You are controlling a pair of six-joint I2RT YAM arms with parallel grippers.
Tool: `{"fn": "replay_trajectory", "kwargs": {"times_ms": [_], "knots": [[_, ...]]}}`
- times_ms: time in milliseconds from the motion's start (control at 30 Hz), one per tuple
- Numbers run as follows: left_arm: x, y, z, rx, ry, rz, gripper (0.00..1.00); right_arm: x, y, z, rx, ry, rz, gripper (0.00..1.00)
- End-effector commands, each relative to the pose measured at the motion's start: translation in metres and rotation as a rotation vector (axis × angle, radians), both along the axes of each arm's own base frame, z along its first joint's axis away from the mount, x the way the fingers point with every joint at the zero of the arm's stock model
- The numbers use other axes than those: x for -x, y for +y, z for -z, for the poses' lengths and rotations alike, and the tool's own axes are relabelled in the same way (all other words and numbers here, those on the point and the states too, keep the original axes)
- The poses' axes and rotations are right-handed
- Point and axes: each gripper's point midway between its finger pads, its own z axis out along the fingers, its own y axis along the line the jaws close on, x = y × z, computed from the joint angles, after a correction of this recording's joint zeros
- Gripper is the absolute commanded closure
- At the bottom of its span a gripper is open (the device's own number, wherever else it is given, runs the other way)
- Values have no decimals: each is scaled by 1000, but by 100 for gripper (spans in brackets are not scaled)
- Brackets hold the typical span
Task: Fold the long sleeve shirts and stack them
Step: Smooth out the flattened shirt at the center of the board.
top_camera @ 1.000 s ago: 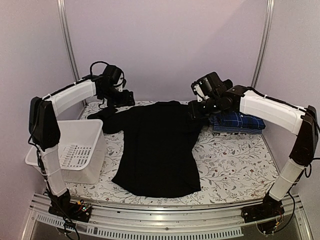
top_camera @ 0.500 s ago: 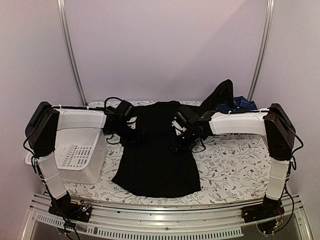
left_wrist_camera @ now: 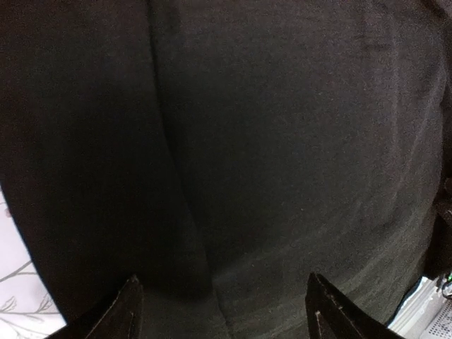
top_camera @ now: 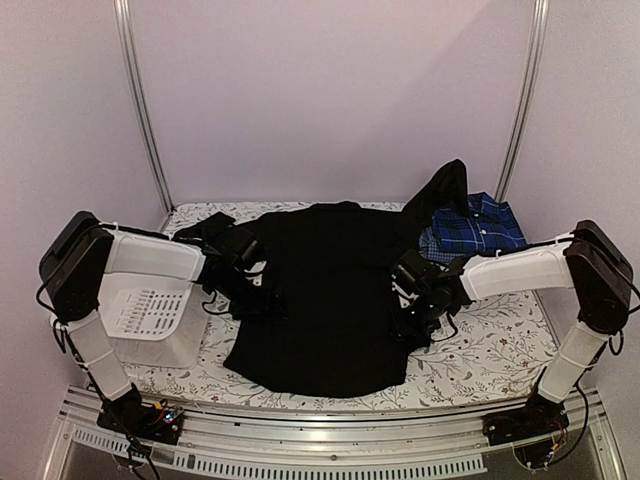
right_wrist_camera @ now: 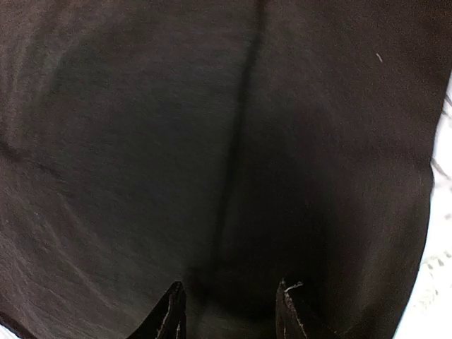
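The black long sleeve shirt (top_camera: 320, 290) lies spread flat on the table, collar toward the back. One of its sleeves (top_camera: 447, 190) rises at the back right, and the other sleeve (top_camera: 200, 228) lies bunched at the back left. The blue plaid shirt (top_camera: 472, 228) lies folded at the back right. My left gripper (top_camera: 265, 300) (left_wrist_camera: 221, 282) is open wide, low over the shirt's left side. My right gripper (top_camera: 405, 320) (right_wrist_camera: 229, 286) hangs over the shirt's right side, jaws apart, with only black cloth (right_wrist_camera: 212, 141) below them.
A white slotted basket (top_camera: 150, 315) stands at the left edge, partly under my left arm. The table (top_camera: 490, 340) has a floral cover. Metal posts (top_camera: 140, 100) and the back wall close off the rear.
Both arms came from the back of the table toward the front, down the shirt's two sides. The right sleeve now stands up at the back right. The right jaws narrowed a little.
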Motion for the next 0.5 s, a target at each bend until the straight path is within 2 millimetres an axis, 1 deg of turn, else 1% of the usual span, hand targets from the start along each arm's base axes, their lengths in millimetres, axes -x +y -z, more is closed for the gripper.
{"fn": "replay_trajectory", "kwargs": {"times_ms": [0,267,400,467], "knots": [[6,5,-1,-18,-22,2,21,9,-27,-2,31,9,78,57],[14,18,3,-70,-17,8,21,13,-59,-5,92,-2,124,56],[20,18,-1,-64,-18,20,21,15,-62,-7,99,2,124,56],[21,16,-8,-65,-34,28,21,12,-59,-15,88,-11,130,56]]}}
